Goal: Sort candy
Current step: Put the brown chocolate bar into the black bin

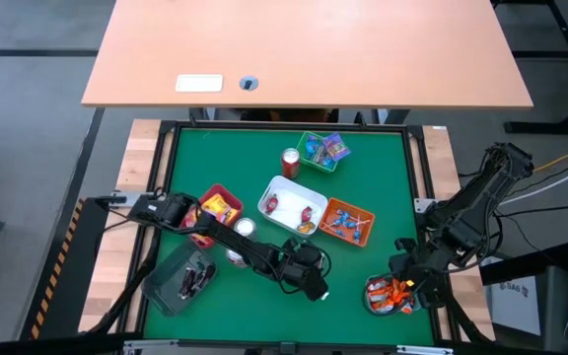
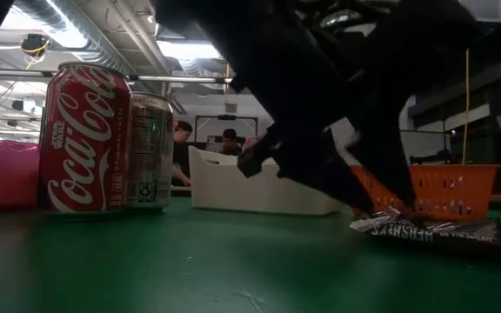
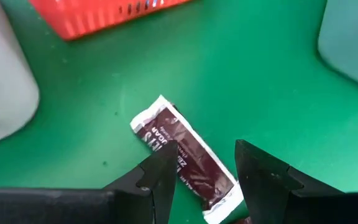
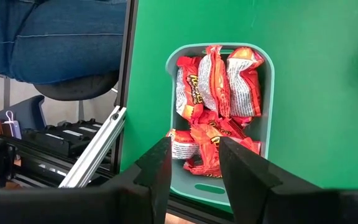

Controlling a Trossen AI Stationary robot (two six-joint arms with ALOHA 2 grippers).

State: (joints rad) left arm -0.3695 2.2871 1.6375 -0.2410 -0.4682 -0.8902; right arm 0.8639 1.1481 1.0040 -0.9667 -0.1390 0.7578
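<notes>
Left gripper (image 3: 202, 163) low at table's front centre, jaws parted; right gripper (image 4: 194, 158) front-right, jaws parted.

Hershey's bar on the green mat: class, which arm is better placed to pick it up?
Left. The left gripper hangs open over the Hershey's bar; the right gripper is above the tray of orange packets.

A dark brown bar (image 3: 184, 151) with white crimped ends lies flat on the green mat, label up, set diagonally; the low view shows it (image 2: 433, 233) as a Hershey's wrapper, slightly crumpled. Orange packets (image 4: 219, 106) are heaped in a teal tray, overlapping, some on edge. Blue-wrapped sweets (image 1: 348, 226) lie in the orange tray, red pieces (image 1: 307, 211) in the white tray, yellow packets (image 1: 219, 207) in the red tray, purple-blue packets (image 1: 331, 147) in the green tray.
</notes>
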